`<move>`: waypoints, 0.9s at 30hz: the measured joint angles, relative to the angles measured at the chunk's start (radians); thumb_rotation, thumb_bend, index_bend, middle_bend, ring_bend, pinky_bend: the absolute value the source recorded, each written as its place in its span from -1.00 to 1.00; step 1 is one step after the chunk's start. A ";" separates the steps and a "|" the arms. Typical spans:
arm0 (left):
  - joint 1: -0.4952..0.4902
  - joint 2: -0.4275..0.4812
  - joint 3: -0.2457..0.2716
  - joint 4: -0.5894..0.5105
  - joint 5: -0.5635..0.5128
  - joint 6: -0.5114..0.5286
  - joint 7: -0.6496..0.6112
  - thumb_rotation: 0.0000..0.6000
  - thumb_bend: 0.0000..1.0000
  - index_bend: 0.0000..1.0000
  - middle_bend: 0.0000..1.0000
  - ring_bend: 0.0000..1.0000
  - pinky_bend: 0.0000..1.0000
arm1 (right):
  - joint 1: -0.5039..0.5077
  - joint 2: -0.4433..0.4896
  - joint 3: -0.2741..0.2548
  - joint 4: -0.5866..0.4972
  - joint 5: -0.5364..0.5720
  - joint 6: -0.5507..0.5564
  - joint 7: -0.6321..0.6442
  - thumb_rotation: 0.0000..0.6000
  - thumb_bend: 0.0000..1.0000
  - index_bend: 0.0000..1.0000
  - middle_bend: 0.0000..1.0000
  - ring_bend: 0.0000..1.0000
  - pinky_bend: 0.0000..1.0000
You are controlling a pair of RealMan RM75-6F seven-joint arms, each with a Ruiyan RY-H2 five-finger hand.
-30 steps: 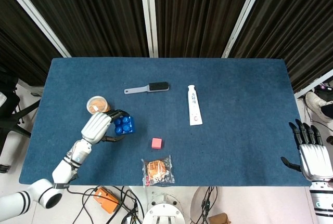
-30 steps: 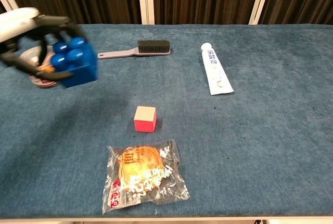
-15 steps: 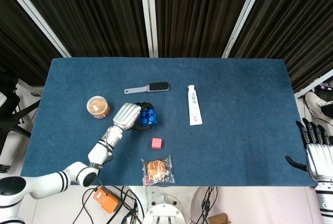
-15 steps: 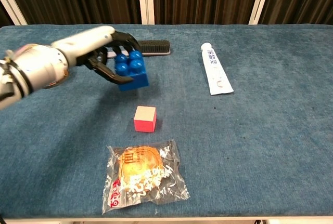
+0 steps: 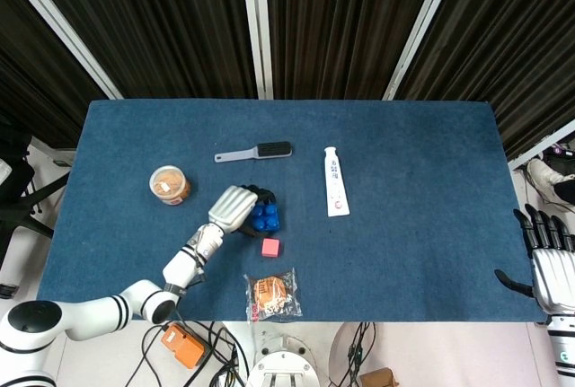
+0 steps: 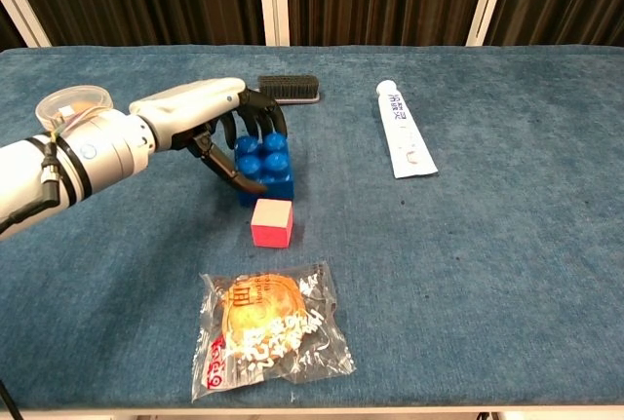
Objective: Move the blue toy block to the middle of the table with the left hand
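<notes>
Holding the block (image 6: 265,168) in your left hand (image 6: 210,118), you're at the placement step: carry looks done, release not yet made. Fingers (image 6: 255,107) curl over the far side and top of the block; thumb sits across its near face, so it's pinched between thumb and fingers. Chest view puts the block low over the cloth, just behind the red cube (image 6: 272,222), very near it. Can't tell whether its base is on the table (image 6: 507,245) or just above. Head view has it left of the toothpaste tube (image 5: 335,182), below the brush (image 5: 254,151), well apart from both, approx mid-table but a little left of centre.

Next move, in my judgement: settle the block flat, then open fingers and lift away up and back toward your side. Watch the red cube; a thumb sweep on release could knock it. If you want truer centre, shift right first.

Orientation: studs face up, block upright or nearly so. Footprint seems to be square, w/ one side face toward the chest camera, though the hand hides part of it.

Right hand (image 5: 550,272) is off the table edge, fingers straight and apart, holding nothing.
</notes>
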 measured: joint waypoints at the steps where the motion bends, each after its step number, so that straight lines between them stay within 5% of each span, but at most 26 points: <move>1: -0.003 0.007 0.003 -0.007 -0.006 -0.015 0.003 1.00 -1.00 -0.48 -0.34 -0.50 -0.27 | 0.000 0.000 0.000 0.000 0.000 0.000 0.000 1.00 -0.46 -1.00 -1.00 -1.00 -1.00; 6: -0.014 0.043 0.012 -0.061 -0.029 -0.056 0.034 1.00 -1.00 -0.59 -0.52 -0.66 -0.38 | -0.001 -0.001 0.000 -0.001 -0.002 0.001 -0.003 1.00 -0.46 -1.00 -1.00 -1.00 -1.00; 15: 0.010 0.119 0.011 -0.171 0.035 0.082 0.029 1.00 -1.00 -0.68 -0.65 -0.81 -0.50 | 0.000 -0.006 -0.002 0.000 -0.006 0.001 -0.017 1.00 -0.46 -1.00 -1.00 -1.00 -1.00; 21: 0.082 0.286 0.031 -0.325 0.091 0.212 0.102 1.00 -1.00 -0.69 -0.70 -0.90 -0.63 | 0.002 -0.010 -0.005 -0.003 -0.008 -0.004 -0.031 1.00 -0.46 -1.00 -1.00 -1.00 -1.00; 27: 0.256 0.544 0.138 -0.455 0.138 0.374 0.168 1.00 -0.94 -0.90 -1.00 -1.00 -0.91 | 0.007 -0.021 -0.007 -0.005 -0.009 -0.015 -0.065 1.00 -0.46 -1.00 -1.00 -1.00 -1.00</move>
